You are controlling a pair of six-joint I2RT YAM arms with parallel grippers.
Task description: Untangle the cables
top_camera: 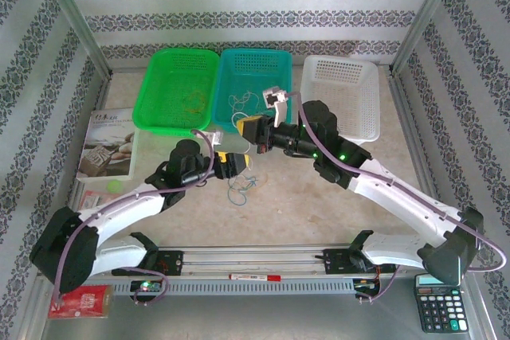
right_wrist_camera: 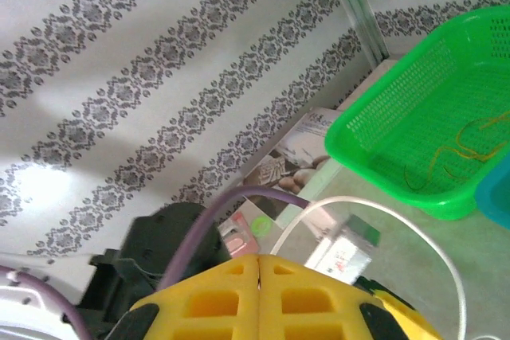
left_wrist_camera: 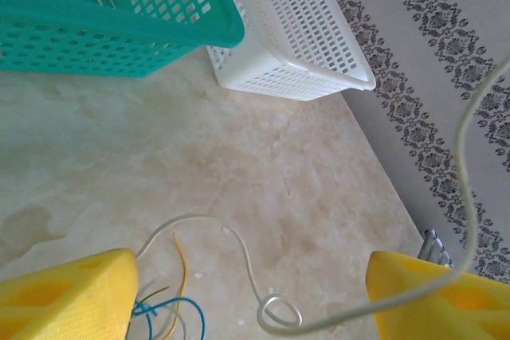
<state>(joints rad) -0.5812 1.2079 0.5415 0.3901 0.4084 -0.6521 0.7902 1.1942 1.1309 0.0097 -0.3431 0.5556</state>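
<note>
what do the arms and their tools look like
Both arms have white shells with bulky black joints: left arm, right arm. A thick purple cable runs along each. Small green lights glow on the joints. The left tool and right tool have blocky yellow fingers with recessed pockets.

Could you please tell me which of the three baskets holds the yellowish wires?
The bright green basket, leftmost from above: yellowish wires curl on its floor. The teal basket beside it holds whitish wires.
</note>
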